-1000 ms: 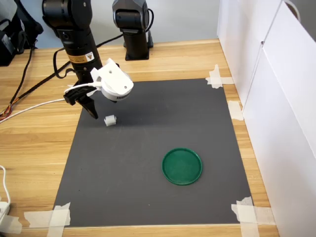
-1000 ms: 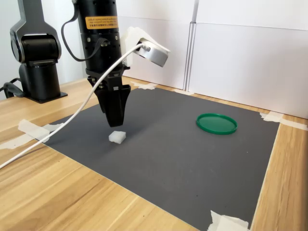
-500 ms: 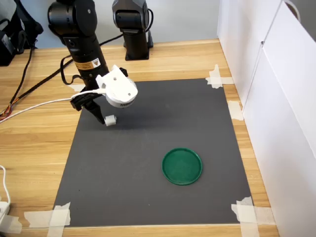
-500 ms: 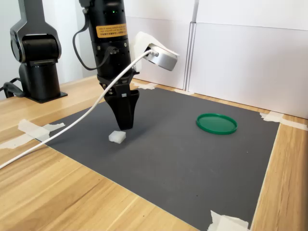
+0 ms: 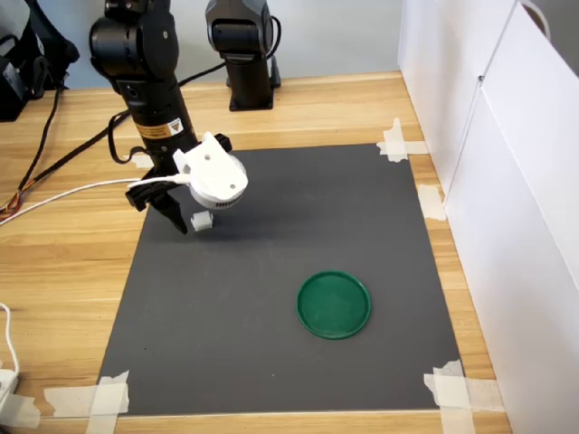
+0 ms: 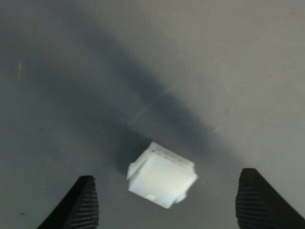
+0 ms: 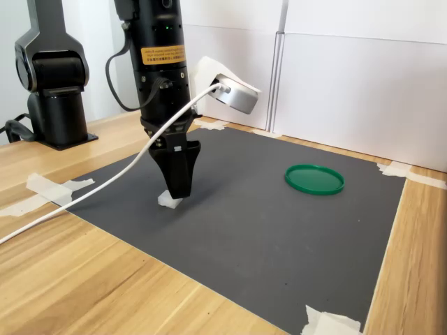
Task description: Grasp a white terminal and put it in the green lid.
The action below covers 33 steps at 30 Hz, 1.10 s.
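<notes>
A single robot arm hangs nose-down over a dark mat (image 5: pixel 271 344) taped to a wooden desk (image 5: pixel 63 298), its gripper (image 6: pixel 167 202) spread wide with nothing in it. The white terminal (image 6: pixel 162 175) lies on the mat between the two black fingertips (image 6: pixel 81 205), touching neither, as the wrist view shows; bare mat is visible on both sides of it. The little block sits skewed, its corners turned toward the fingers rather than its flat faces, and its longer side runs slantwise to the line along which the jaws would close.

In the first exterior view the terminal (image 5: pixel 201 221) rests near the mat's far left corner, just beside the lowered gripper (image 5: pixel 176 217). In the second exterior view the gripper (image 7: pixel 176 190) hides only part of the terminal (image 7: pixel 166 201), and much of it shows beside the tips, close to the mat.

The green lid (image 5: pixel 334 305) lies flat and empty well apart from the terminal, toward the mat's near right corner in the first exterior view.

The grasp appears not yet made. Closing on a skewed piece may twist it square, or nudge it out sideways.
</notes>
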Tool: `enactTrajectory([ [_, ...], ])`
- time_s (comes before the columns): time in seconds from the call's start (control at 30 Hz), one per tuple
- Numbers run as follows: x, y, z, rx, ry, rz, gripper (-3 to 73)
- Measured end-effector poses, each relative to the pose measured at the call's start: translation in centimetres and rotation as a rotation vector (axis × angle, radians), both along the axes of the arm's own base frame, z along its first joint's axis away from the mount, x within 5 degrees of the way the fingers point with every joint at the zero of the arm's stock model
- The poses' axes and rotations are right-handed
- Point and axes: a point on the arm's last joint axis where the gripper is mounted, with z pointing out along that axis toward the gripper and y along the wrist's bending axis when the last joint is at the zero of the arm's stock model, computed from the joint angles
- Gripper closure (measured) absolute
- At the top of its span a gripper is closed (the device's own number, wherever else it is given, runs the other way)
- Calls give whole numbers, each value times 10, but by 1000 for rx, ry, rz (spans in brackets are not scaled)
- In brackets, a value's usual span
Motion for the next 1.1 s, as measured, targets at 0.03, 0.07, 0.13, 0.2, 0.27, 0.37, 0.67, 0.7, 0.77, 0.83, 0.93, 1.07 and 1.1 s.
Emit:
enactTrajectory([
  [0.03,0,0,-1,1,8,1,-3],
  [0.07,-1,0,-2,4,22,1,-3],
  [0.13,-1,0,-5,7,33,1,-3],
  [0.2,0,0,-8,8,38,-1,-3],
  [0.27,2,0,-11,9,44,-2,-3],
  [0.37,3,0,-16,11,55,-3,-3],
  [0.67,4,0,-19,13,65,-4,-1],
  [0.7,4,0,-19,13,65,-4,-1],
  [0.77,4,0,-19,13,65,-5,-1],
  [0.83,3,0,-19,15,68,-11,7],
  [0.93,3,0,-19,18,76,-18,33],
  [1.07,2,0,-19,20,79,-24,156],
  [1.1,2,0,-19,21,79,-26,205],
])
